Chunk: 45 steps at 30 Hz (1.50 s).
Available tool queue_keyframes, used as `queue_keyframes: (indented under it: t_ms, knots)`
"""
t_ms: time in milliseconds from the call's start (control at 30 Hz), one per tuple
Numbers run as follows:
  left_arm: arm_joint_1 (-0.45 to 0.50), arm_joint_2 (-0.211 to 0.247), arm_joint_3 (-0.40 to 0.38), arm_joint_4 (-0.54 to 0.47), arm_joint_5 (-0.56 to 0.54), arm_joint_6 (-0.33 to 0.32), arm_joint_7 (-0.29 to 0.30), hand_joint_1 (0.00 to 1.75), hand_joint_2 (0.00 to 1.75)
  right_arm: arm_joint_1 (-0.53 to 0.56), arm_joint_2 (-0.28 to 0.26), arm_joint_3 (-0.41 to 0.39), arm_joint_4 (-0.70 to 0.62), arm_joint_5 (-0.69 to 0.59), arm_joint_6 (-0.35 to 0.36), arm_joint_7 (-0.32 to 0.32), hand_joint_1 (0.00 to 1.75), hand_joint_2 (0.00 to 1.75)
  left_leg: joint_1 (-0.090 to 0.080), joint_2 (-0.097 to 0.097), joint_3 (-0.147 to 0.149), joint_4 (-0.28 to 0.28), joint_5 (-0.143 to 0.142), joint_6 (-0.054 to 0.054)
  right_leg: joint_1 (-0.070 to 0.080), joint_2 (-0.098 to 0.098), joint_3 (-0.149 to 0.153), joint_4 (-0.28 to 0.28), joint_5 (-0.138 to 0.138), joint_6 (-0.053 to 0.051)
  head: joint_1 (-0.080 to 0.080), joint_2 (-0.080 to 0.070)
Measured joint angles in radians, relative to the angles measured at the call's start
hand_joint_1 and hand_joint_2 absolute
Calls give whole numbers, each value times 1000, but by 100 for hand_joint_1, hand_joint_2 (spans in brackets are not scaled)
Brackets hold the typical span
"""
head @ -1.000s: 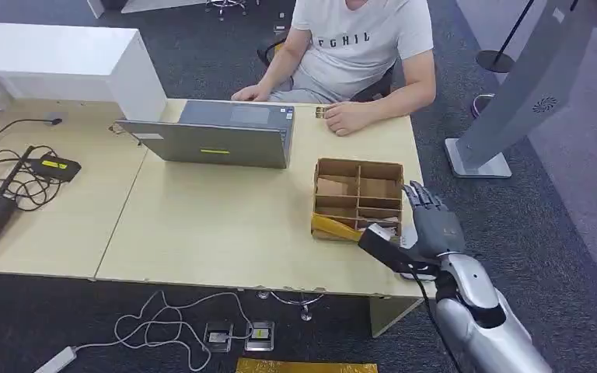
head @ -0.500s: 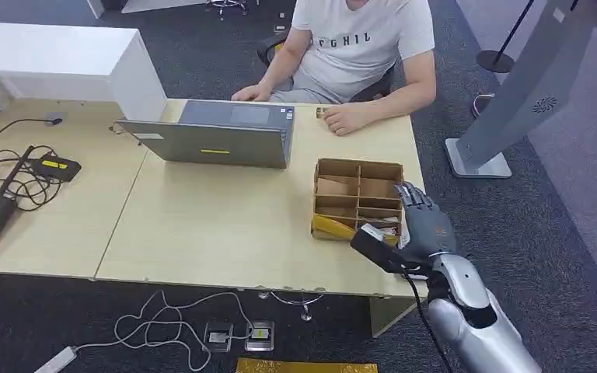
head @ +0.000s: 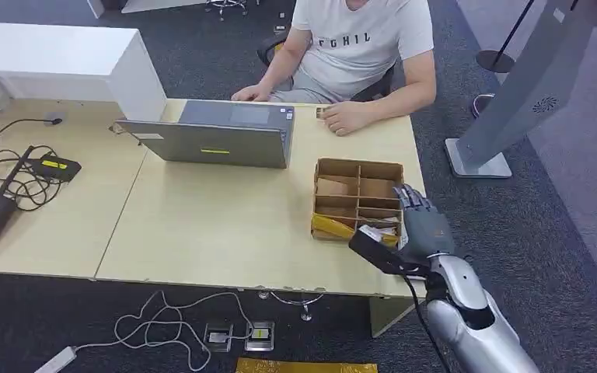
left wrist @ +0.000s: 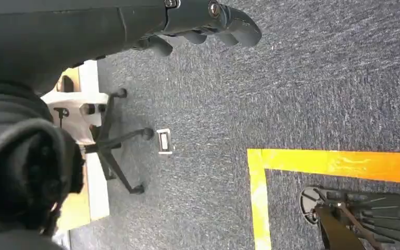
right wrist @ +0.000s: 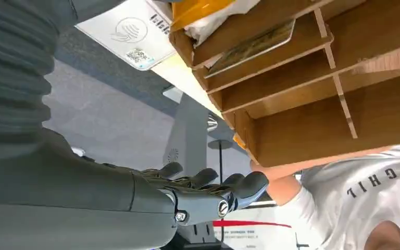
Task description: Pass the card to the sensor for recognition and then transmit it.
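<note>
The white card [right wrist: 130, 32] sensor with a printed logo and a code square lies on the table at the near right corner of the brown divided cardboard box [head: 357, 180]; in the head view it is a small white patch [head: 386, 231]. My right hand [head: 424, 224] is at that corner, just beside the box wall. Its fingers [right wrist: 208, 179] are stretched out and apart and hold nothing. A dark card [right wrist: 252, 46] lies in a slot of the box. My left hand [left wrist: 203, 21] hangs over the carpet with nothing in it.
A person sits at the table's far side, one hand [head: 346, 118] resting near the box. A grey laptop [head: 218, 136] stands mid-table, with cables and black devices [head: 15, 183] at the left. A grey panel on a stand [head: 513, 101] is on the floor to the right.
My right hand has moved a little left and nearer, closing in on the box's near right corner. The box, the card and the person have stayed put.
</note>
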<state>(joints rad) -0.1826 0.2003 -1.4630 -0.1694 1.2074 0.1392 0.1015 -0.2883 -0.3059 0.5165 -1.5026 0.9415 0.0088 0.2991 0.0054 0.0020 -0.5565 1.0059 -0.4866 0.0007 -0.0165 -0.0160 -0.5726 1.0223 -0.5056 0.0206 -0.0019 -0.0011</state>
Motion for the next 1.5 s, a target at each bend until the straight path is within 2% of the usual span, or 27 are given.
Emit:
queue_keyframes:
  t_ms: [1500]
  knots:
    - [-1, 2, -4, 0, -11, -5, -4, 0, 0, 21, 54, -2, -5, 74, 53, 24, 0, 175, 0, 0, 0, 0, 0, 0, 0, 0, 0, 0, 0, 0, 0, 0]
